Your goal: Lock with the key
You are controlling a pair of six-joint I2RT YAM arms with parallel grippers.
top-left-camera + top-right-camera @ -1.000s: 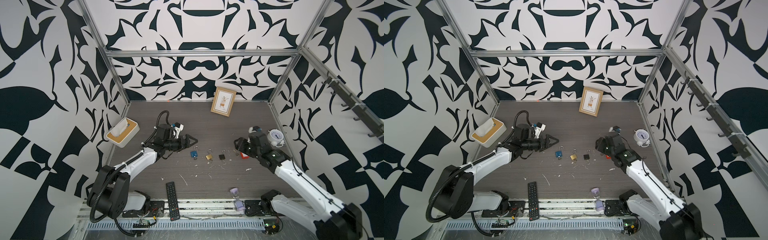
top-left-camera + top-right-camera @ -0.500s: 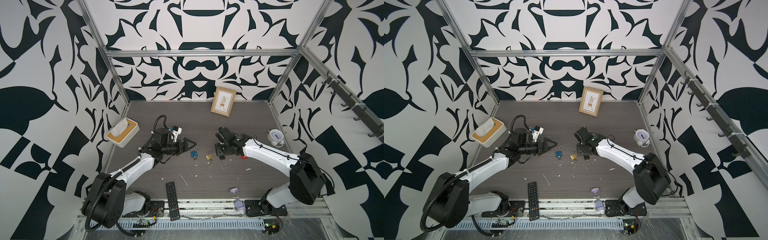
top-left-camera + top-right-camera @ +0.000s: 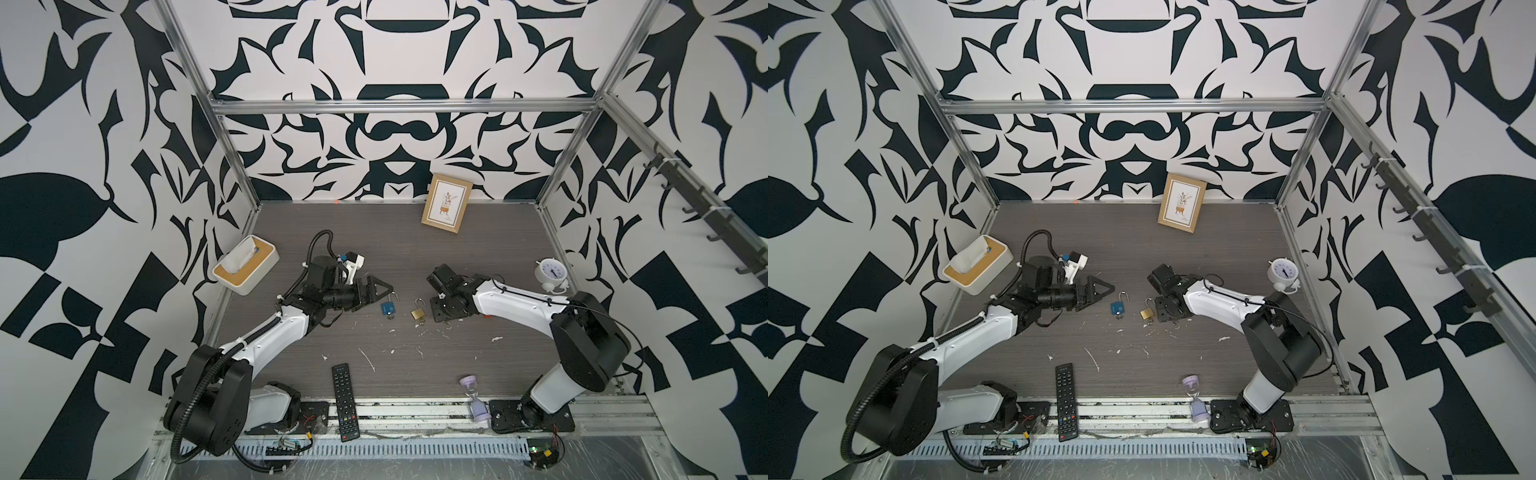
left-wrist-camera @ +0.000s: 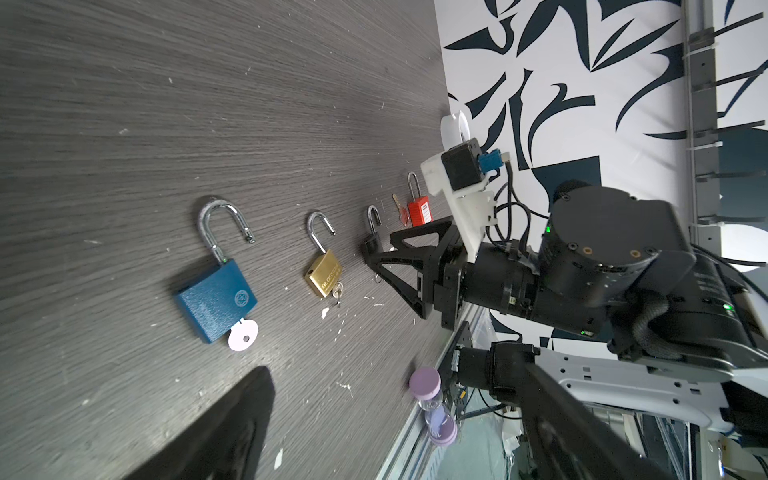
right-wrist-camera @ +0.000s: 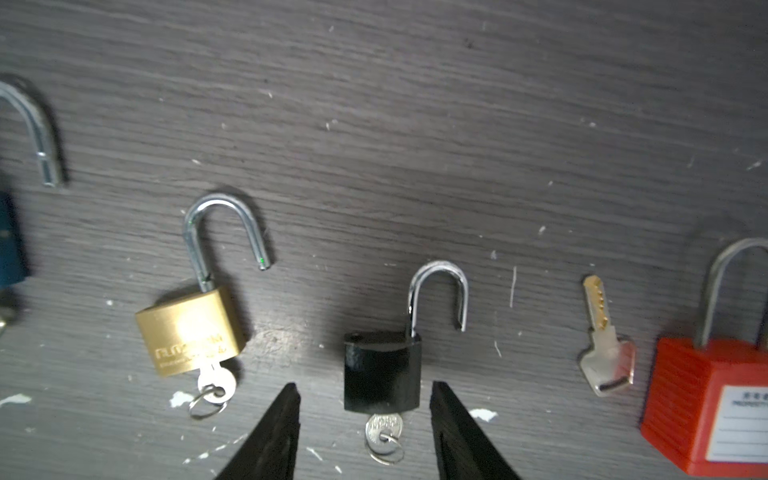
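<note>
Your left gripper (image 3: 384, 288) wide open, apart from the black padlock (image 5: 380, 370), your right gripper (image 5: 363, 384) open, fingers (image 5: 274, 436) either side of it, not touching, red padlock (image 5: 702, 399) and gold padlock (image 5: 191, 330) near it, loose key (image 5: 606, 349) beside it, ringed key (image 5: 383, 426) stuck in it.

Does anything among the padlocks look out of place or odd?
One key lies loose on the table beside the red padlock; the blue padlock, brass padlock and black padlock each hold a key. White flecks litter the table.
</note>
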